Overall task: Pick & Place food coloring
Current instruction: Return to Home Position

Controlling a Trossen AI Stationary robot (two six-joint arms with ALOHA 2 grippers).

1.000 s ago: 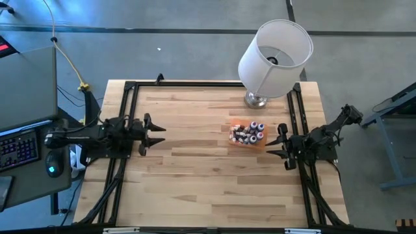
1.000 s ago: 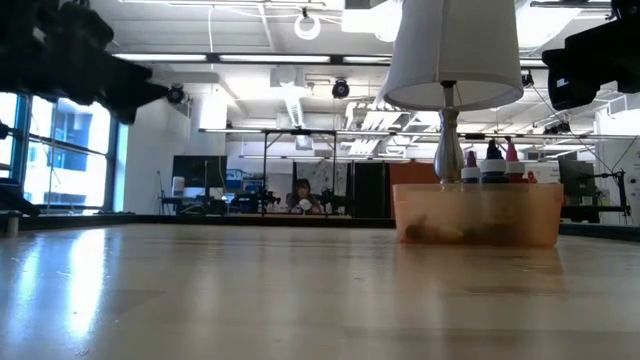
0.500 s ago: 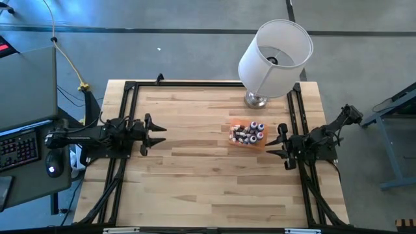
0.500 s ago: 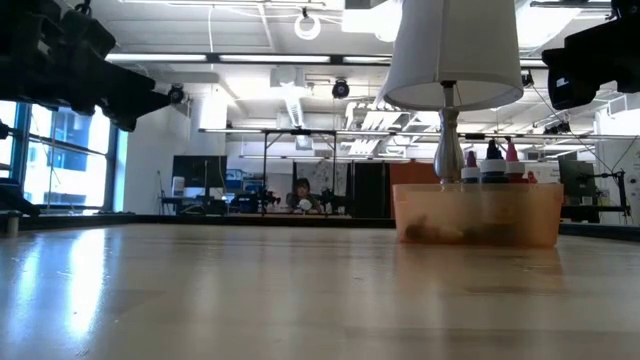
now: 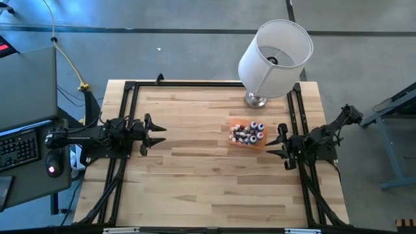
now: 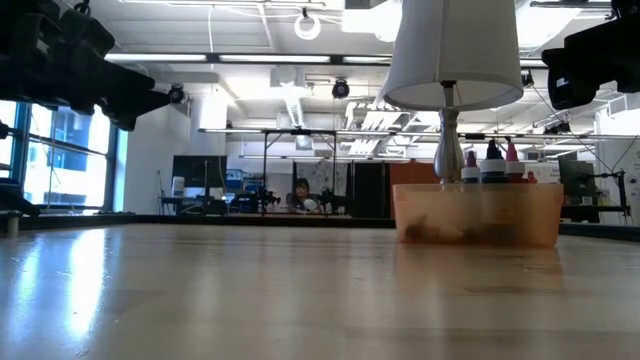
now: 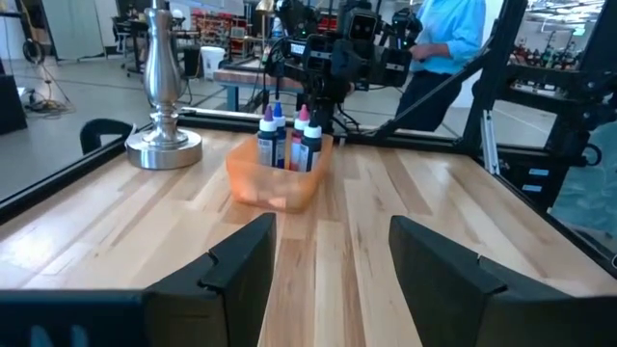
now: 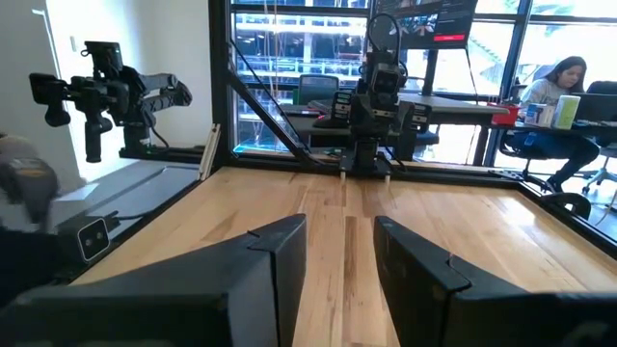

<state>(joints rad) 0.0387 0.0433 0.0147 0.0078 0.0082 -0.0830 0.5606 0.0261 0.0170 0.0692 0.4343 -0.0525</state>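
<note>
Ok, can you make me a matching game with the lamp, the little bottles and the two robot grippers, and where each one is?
Things:
1. lamp
2. food coloring bottles
3. left gripper
4. right gripper

Places:
A. inside the orange tray
B. at the left side of the table, jaws open, holding nothing
C. just right of the tray, jaws open
D. behind the tray, at the table's back edge

Pairs: 1-D, 2-A, 3-B, 4-C
</note>
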